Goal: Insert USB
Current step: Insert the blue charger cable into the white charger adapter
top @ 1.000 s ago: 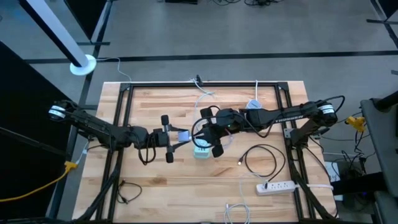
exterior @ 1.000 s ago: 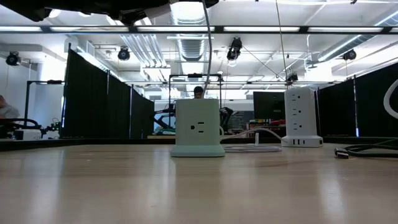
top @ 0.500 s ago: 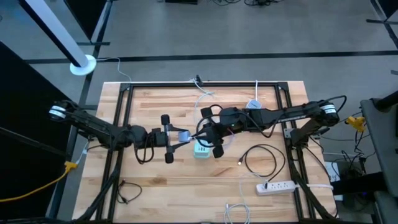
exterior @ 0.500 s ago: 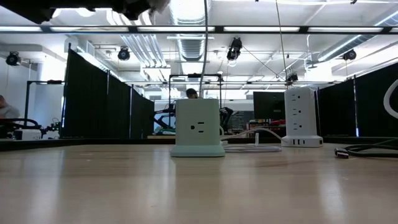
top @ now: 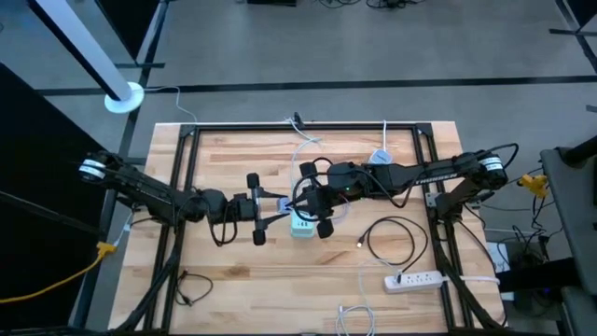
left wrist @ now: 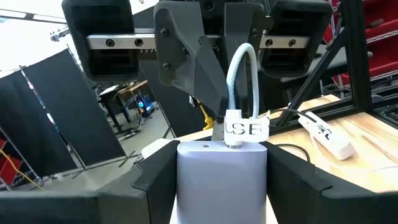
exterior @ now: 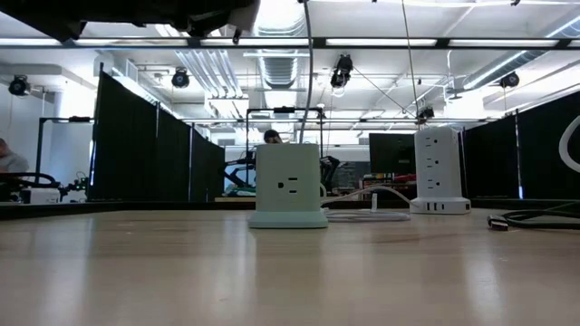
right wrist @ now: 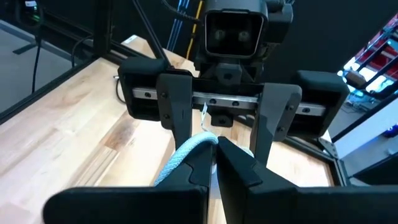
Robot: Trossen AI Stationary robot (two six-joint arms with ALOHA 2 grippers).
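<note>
White charger block [left wrist: 222, 180] sits clamped in the left gripper [top: 275, 207] above the wooden table [top: 233, 149], midway between its side edges; facing it, the right gripper [top: 303, 203] pinches the braided USB cable [left wrist: 241, 81] shut.

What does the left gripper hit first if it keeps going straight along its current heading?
Most likely the right gripper, which faces it head-on, shut on the braided USB cable plugged into the white charger block that the left gripper holds. Depth is hard to judge.

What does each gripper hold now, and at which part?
The left gripper holds the white charger block by its sides. The right gripper pinches the braided cable near the plug.
</note>
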